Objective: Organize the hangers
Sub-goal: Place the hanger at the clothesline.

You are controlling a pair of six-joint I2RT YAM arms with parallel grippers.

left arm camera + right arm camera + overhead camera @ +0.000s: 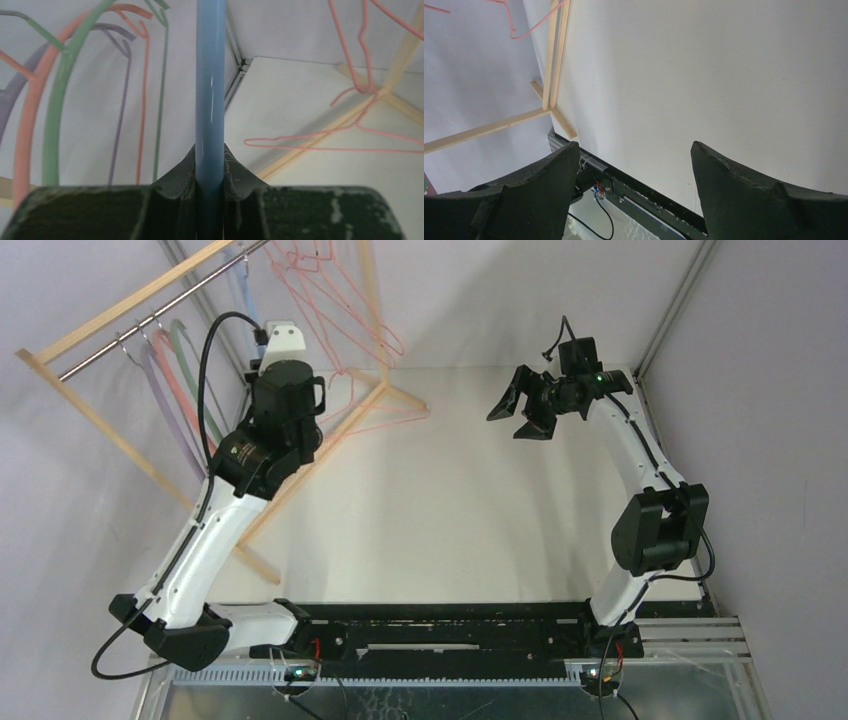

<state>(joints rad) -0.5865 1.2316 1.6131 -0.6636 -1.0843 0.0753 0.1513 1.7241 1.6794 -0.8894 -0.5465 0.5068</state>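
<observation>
Only our left wrist view shows the left fingers (176, 172) clamped on the blue hanger (210, 90); overhead, our right fingers (503, 403) gape, released, the desk (450, 500) beneath them.

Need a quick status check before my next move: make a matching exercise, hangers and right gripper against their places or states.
1 blue hanger
2 green hanger
3 pink wire hanger by the rack foot
4 right gripper

A jaws open, empty
B hanging on the rod
C hanging above the table
D clamped in the left gripper

Pairs: 1-D, 2-B, 3-C, 4-A
</observation>
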